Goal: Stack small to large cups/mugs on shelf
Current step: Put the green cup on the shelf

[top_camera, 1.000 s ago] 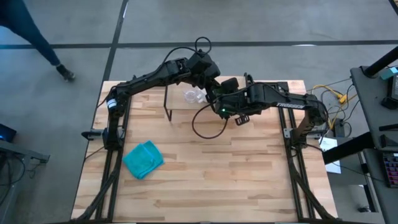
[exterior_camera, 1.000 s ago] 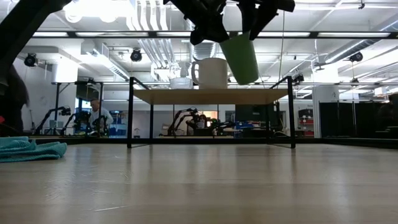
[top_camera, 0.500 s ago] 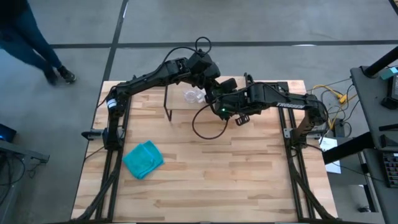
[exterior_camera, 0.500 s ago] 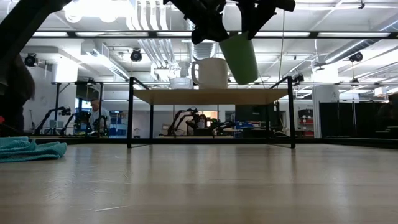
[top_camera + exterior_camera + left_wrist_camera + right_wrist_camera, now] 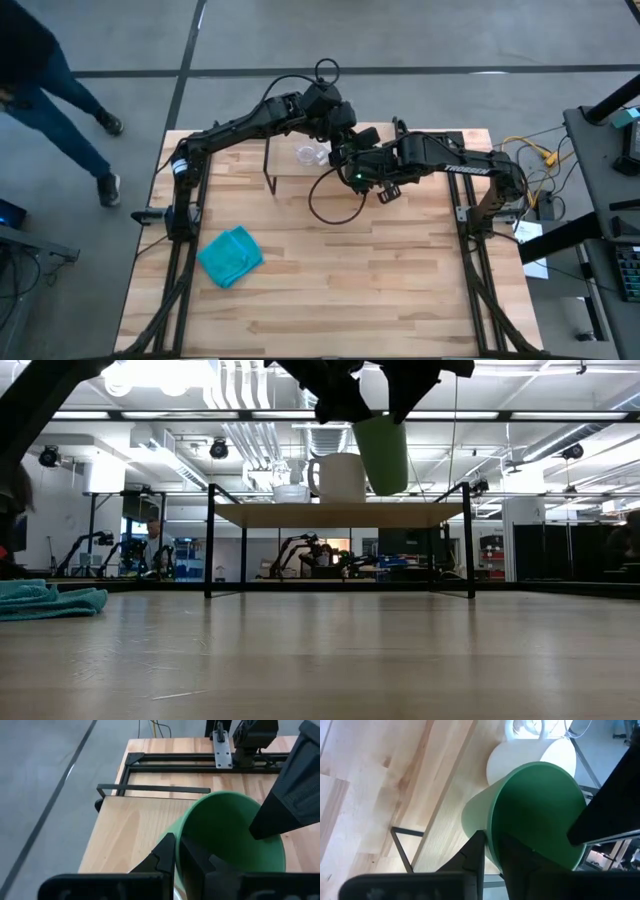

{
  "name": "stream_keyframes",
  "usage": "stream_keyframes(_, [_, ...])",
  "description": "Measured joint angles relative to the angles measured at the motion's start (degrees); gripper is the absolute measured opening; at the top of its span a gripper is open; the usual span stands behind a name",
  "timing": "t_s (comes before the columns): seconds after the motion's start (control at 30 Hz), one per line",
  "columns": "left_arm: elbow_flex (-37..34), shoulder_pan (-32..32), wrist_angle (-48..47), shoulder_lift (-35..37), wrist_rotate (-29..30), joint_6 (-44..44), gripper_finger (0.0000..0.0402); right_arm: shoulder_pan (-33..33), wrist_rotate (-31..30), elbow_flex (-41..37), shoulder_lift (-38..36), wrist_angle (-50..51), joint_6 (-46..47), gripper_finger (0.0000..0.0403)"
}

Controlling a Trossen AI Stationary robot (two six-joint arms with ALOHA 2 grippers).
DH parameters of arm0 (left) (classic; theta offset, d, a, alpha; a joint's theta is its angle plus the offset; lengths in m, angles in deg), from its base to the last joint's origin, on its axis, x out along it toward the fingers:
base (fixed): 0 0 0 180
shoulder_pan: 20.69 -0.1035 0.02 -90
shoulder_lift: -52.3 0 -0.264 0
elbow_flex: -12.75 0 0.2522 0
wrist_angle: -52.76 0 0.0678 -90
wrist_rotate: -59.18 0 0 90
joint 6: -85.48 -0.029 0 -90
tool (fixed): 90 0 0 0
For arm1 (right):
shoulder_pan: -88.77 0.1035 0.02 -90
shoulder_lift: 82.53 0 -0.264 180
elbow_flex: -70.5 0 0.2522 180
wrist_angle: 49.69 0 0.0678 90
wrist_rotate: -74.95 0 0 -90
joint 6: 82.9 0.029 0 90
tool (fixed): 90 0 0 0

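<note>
- The green cup (image 5: 383, 452) hangs in the air above the right half of the shelf (image 5: 330, 514), close beside the white mug (image 5: 340, 477) and clear of the board, tipped a little off upright.
- My left gripper (image 5: 177, 845) straddles the cup's rim, one finger outside the wall and one inside, clamped on it.
- My right gripper (image 5: 491, 840) pinches the same rim at another spot, so both of mine grasp the one cup.
- I judge the cup light, thin-walled plastic: a bit springy, smooth, and likely to swivel in a rim pinch. The rim is the sensible hold, since the wall tapers.
- The mug looks heavier, hard and chippable; its handle or rim would serve as a hold.
- The small glass cup (image 5: 308, 155) is the fragile, slippery one, and it stands on the shelf beside the mug.
- The low view alone shows the gap under the green cup and the order along the shelf.
- The wrist views alone show my fingers astride the rim and that the cup is empty.
- The high view hides the green cup under my arms, but shows the glass.
</note>
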Motion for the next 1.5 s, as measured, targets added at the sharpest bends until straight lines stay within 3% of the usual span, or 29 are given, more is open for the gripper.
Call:
stream_keyframes(1.17, [-0.1,1.3,0.7,0.2,-2.9,-1.8,0.0001,1.6,3.5,0.0,-0.1,-0.7,8.9,0.0013])
stream_keyframes(1.5, [0.5,1.3,0.6,0.3,-3.0,-1.7,0.0029,1.9,3.1,0.0,-0.5,-1.4,10.5,0.0008])
